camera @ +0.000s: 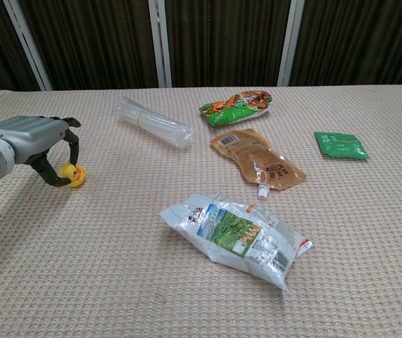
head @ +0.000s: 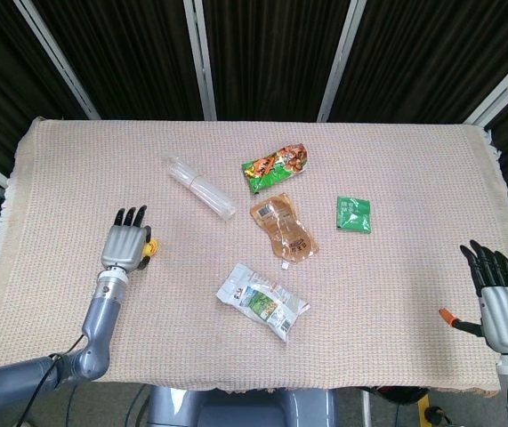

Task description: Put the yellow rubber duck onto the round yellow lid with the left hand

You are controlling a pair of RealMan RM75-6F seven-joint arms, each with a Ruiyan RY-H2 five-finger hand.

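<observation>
Chest view: left hand point(camera: 28, 141) pinches duck point(camera: 72, 174); head view partly hides it.

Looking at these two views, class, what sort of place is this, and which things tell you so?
Probably a robot test bench, not a home: a table under a woven cloth, dark curtains on metal posts behind it, and unrelated items laid out apart, such as a snack bag and a pack of clear straws.

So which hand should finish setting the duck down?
Left. The left hand already holds the yellow rubber duck right at the lid; the right hand hovers empty near the right table edge.
</observation>
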